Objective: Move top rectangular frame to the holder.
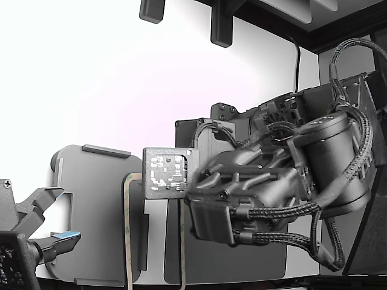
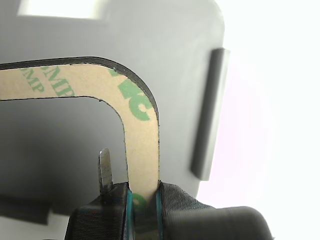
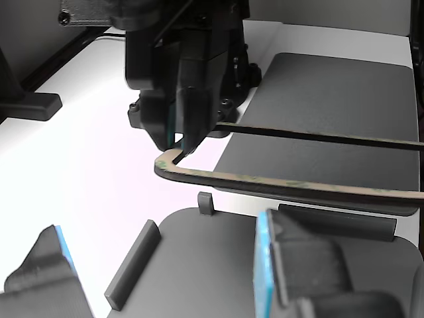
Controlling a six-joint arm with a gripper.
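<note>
The top rectangular frame [image 2: 142, 145] is a thin beige outline with green print and a dark edge. My gripper [image 2: 142, 192] is shut on it, pinching one side close to a rounded corner. In the other view the gripper [image 3: 180, 147] holds the frame [image 3: 265, 180] level in the air, between the dark mat and the holder [image 3: 218, 265]. The holder [image 2: 185, 60] is a light grey plate with raised tabs [image 2: 210, 115], and it lies right under the held corner. In the exterior view the frame [image 1: 127, 229] hangs over the holder's [image 1: 91, 205] right edge.
A large dark grey mat [image 3: 318, 99] lies past the frame, partly under the arm [image 1: 272, 187]. A second gripper [image 1: 45, 226] with blue pads stands open at the exterior view's lower left, beside the holder. Black blocks [image 1: 221, 27] sit at the white table's far edge.
</note>
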